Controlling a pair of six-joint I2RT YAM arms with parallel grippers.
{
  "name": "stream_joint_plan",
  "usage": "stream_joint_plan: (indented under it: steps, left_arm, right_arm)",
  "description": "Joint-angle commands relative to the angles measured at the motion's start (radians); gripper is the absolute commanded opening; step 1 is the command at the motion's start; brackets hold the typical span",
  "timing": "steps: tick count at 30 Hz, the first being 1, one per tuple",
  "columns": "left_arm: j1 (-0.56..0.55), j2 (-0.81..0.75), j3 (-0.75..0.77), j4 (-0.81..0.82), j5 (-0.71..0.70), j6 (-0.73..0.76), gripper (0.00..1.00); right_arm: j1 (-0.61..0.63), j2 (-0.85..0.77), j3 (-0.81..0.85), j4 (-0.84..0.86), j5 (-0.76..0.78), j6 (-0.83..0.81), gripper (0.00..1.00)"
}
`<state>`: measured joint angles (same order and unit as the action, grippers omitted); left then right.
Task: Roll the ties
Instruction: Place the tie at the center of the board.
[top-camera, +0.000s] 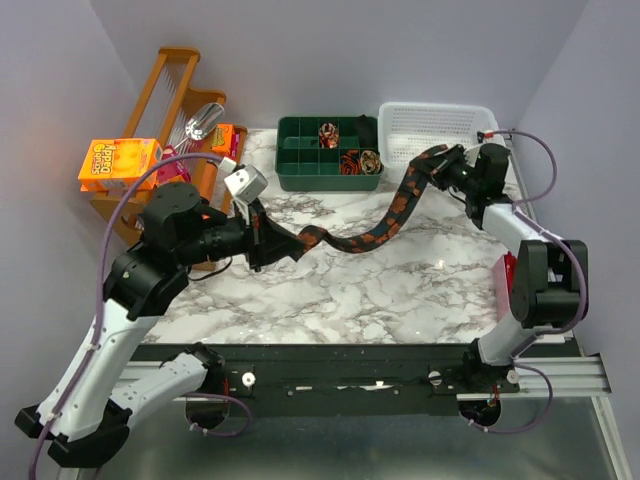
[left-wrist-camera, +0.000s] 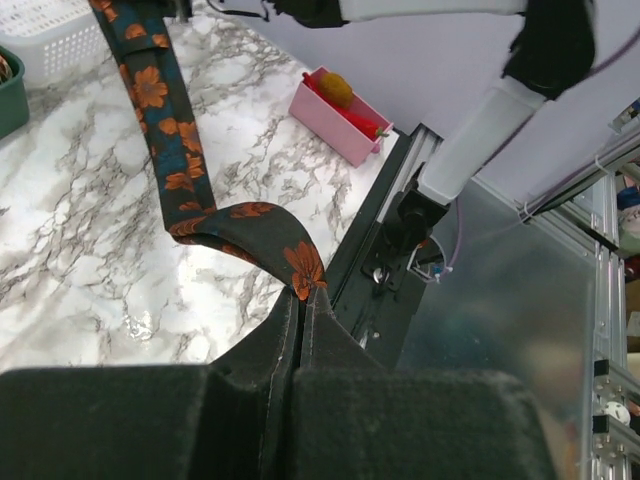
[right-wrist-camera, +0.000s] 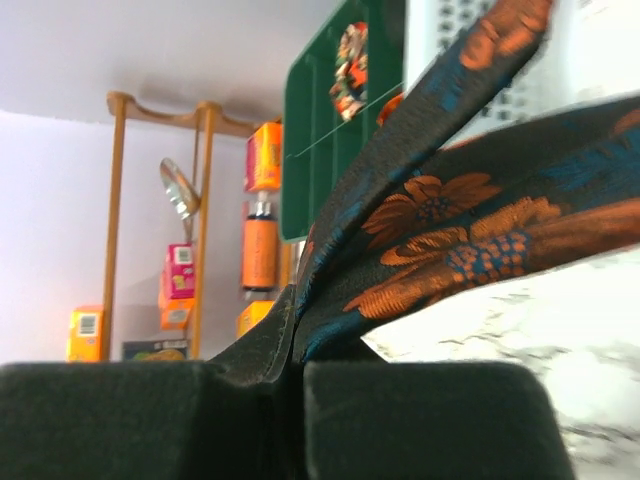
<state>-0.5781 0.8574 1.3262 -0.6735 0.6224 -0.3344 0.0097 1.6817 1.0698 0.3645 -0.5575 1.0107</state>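
Your left gripper (top-camera: 268, 240) has its jaws pressed together on one end of the floral tie (top-camera: 372, 232). The tie curves across above the marble table (top-camera: 330, 290) to your right gripper (top-camera: 441, 166), which is pinched onto the other end. Farther back, coiled ties (top-camera: 360, 160) sit in the green divided tray (top-camera: 300, 183).

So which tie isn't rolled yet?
The long tie stretched between left gripper and right gripper, both shut on it; the other ties sit coiled in the green tray.
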Motion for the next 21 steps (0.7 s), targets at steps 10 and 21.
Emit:
stream_joint_plan:
  steps: [10,21]
  left_arm:
    - [-0.005,0.202,-0.136,0.373,0.12,-0.032,0.0]
    - [0.009,0.267,-0.186,0.327,0.054,0.048,0.0]
  right_arm:
    - [-0.249,-0.204,-0.317,-0.009,0.099,-0.144,0.01]
    - [-0.381,-0.122,-0.395,0.088,0.079,-0.129,0.05]
